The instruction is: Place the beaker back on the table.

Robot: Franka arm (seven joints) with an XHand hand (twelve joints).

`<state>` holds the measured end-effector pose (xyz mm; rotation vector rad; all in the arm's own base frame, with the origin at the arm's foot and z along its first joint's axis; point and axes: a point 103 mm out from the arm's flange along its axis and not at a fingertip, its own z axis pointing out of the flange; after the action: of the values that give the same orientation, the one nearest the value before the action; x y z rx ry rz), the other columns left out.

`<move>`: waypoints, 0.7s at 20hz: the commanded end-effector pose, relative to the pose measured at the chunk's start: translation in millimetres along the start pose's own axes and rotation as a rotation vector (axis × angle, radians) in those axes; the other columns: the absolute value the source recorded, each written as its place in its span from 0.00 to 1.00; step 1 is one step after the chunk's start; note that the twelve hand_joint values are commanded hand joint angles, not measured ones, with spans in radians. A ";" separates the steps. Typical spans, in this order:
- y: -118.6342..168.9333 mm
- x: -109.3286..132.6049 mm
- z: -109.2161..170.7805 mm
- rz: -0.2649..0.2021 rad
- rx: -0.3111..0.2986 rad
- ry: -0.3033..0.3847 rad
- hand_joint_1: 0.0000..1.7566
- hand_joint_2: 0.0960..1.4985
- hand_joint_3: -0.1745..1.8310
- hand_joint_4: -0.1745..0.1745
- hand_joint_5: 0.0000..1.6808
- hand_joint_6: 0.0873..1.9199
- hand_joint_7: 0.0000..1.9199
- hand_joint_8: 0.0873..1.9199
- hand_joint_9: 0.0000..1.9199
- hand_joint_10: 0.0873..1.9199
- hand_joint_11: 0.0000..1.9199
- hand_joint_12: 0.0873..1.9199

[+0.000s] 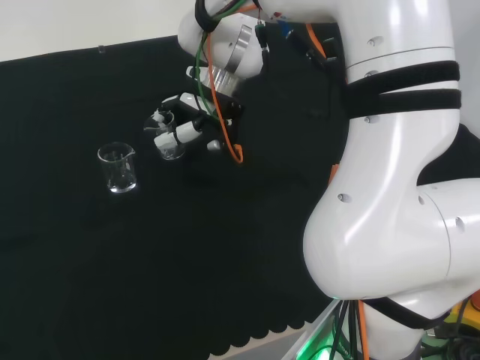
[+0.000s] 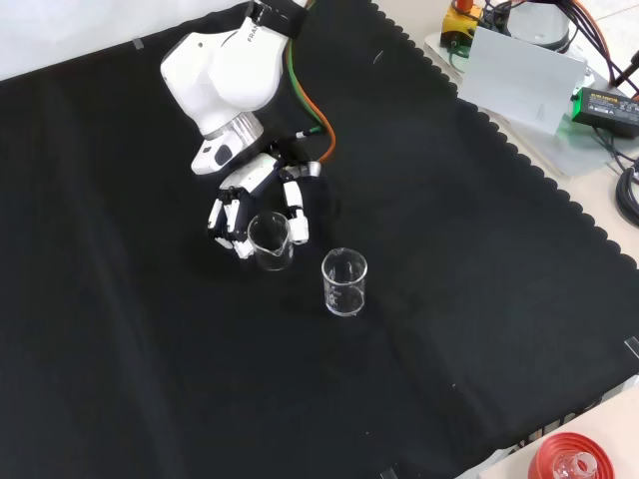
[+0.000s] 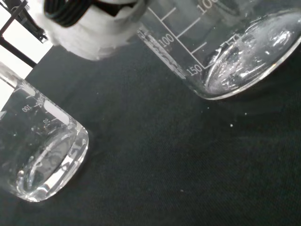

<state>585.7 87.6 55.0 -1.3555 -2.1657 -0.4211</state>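
Black and white robot hand [image 2: 250, 205] has its fingers [image 2: 296, 212] curled round a small clear glass beaker [image 2: 270, 240], grasping it. In the front view the held beaker sits just below the palm, roughly upright, low over the black cloth-covered bench [image 2: 150, 379]; cannot tell whether its base touches the cloth. In the head view the same beaker [image 1: 170, 144] shows between the fingers of the hand [image 1: 184, 127], left of the big white arm links [image 1: 390, 150]. A second clear glass beaker with a spout [image 2: 344, 282] stands upright on the cloth, free, just beside the held one: lower right of it in the front view, left of it in the head view [image 1: 118, 167]. Wrist view: graduated wall and base of the held beaker [image 3: 235, 52] close up, the other beaker [image 3: 42, 150] near it, dark cloth [image 3: 164, 155] between them. An orange cable [image 2: 315, 120] runs along the wrist.
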 end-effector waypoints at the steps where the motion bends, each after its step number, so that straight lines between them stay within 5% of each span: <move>1: -6.9 -1.5 0.3 -0.008 0.005 -0.009 0.64 0.59 0.00 0.25 0.25 0.34 0.55 0.00 0.57 0.00 0.16 0.66; 14: -15.6 0.3 -6.7 0.001 0.012 -0.030 0.58 0.55 0.00 0.23 0.20 0.18 0.37 0.00 0.40 0.00 0.00 0.65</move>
<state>575.2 78.4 58.7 -1.3616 -2.1895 -0.3988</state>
